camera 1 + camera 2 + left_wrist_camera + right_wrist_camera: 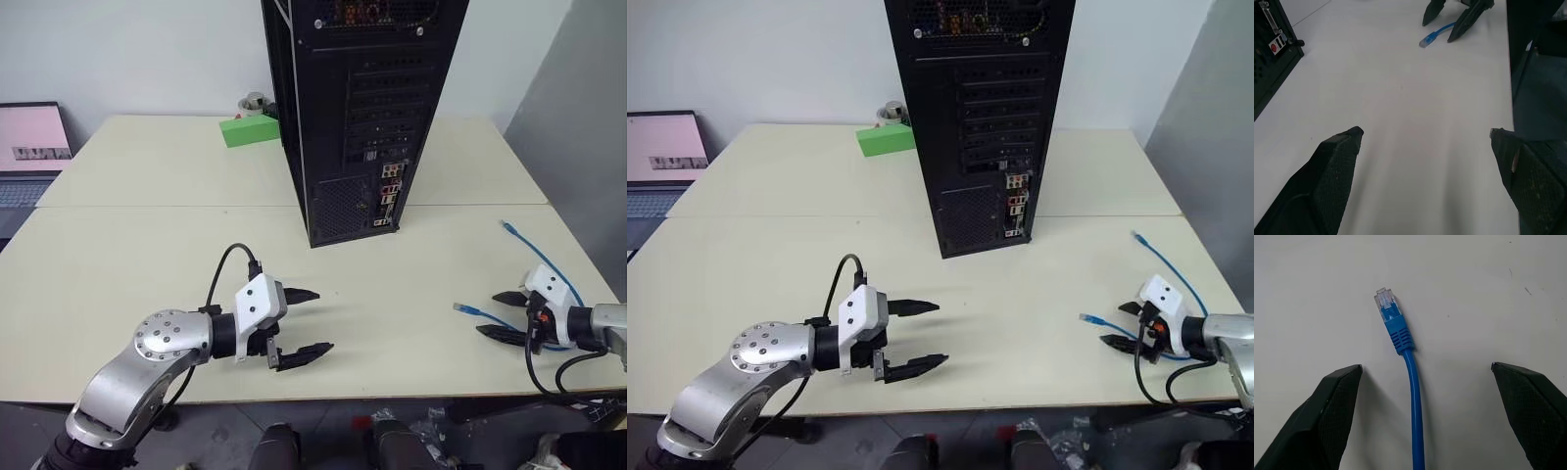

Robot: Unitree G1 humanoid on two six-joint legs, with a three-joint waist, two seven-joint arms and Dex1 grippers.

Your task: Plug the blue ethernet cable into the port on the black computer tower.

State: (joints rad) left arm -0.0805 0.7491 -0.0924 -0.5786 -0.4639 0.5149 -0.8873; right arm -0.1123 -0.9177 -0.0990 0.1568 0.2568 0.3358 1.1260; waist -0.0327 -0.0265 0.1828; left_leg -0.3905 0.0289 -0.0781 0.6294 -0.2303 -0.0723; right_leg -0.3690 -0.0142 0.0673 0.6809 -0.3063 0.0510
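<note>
- Currently, the right tool [1422, 369] has its fingers spread wide, empty, low over the surface [176, 255].
- Blue ethernet cable [1413, 401] lies between those fingers, untouched; its clear plug [1385, 299] lies just ahead of the tips.
- Left tool [304, 323] is likewise spread, holding nothing.
- Black computer tower [362, 108] stands upright, well beyond both tools.
</note>
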